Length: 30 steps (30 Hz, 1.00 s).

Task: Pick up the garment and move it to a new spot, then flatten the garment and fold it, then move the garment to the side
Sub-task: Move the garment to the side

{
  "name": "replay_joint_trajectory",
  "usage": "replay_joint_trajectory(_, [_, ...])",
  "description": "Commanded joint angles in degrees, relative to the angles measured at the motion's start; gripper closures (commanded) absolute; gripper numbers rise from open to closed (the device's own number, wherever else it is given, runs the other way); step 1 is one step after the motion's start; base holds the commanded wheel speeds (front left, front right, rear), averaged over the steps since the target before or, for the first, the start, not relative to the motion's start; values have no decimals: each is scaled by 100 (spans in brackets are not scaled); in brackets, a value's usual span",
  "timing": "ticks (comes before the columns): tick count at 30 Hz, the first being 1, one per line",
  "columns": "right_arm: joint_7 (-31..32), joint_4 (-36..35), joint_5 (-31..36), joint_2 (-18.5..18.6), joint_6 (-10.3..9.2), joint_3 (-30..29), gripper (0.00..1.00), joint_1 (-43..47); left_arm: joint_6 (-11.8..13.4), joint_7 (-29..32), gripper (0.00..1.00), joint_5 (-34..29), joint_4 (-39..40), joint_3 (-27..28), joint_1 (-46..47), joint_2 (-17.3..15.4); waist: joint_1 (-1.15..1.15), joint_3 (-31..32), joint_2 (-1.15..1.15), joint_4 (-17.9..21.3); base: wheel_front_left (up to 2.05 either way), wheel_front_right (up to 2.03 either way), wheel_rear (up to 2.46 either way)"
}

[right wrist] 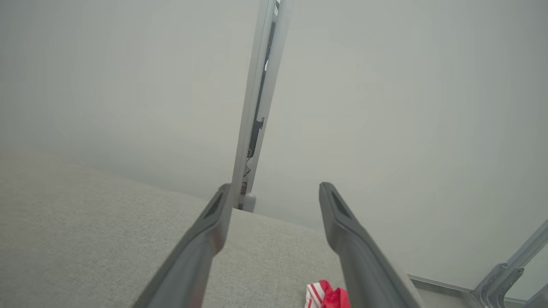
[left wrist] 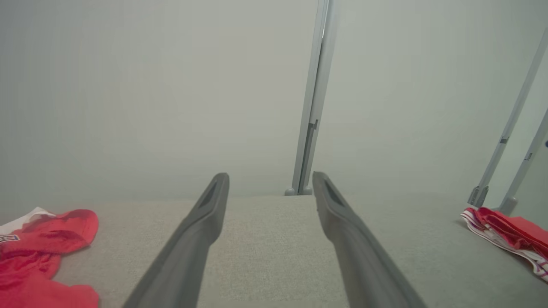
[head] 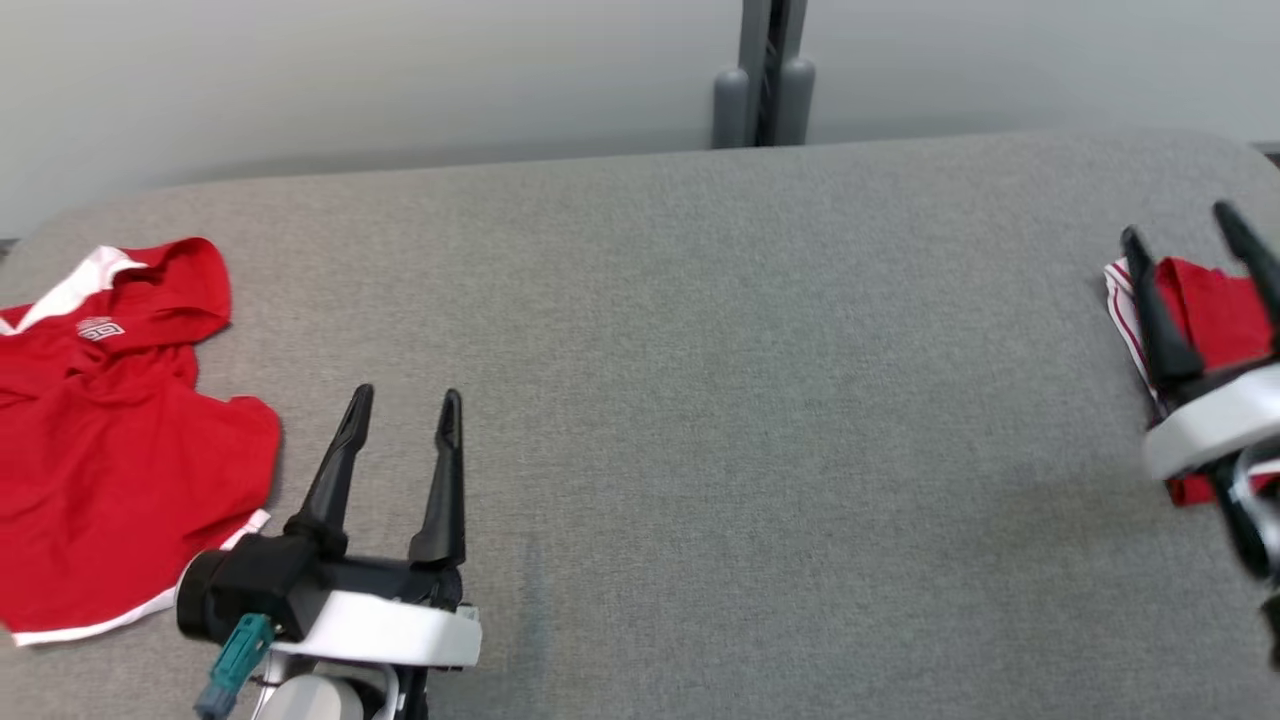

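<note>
Splayed left tool (head: 405, 395), crumpled red garment (head: 110, 450)

Head overhead, wrists low; shared grey table (head: 700, 350)

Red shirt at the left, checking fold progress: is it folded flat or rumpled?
Rumpled, not folded. The red shirt lies crumpled on the grey surface, collar bunched and hem uneven. The left gripper is open beside it.
</note>
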State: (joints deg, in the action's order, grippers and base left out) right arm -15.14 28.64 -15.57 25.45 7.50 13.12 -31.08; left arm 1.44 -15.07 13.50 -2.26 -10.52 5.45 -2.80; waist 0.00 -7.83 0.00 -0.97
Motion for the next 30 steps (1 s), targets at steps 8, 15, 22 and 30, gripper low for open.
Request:
replay_joint_trajectory(8, [-9,-1405,873,-1180,-2,-867,0,1545,-17,7,0,18,-10,307,-430,-23,0,399,0,-225,0,0,0])
replay_joint_trajectory(15, [-9,-1935,1146,-1813,-2,-1100,0,2285,-12,7,0,55,-89,270,-654,-21,0,566,0,-255,0,0,0])
replay_joint_trajectory(22, [-10,-2033,1279,-2015,-2,-1068,0,2457,79,7,0,157,-152,165,-728,-23,0,576,0,-252,0,0,0])
replay_joint_trajectory(30, [-10,-2072,1319,-2071,-2,-1105,0,2413,35,7,0,97,-164,202,-659,-23,0,509,0,-227,0,0,0])
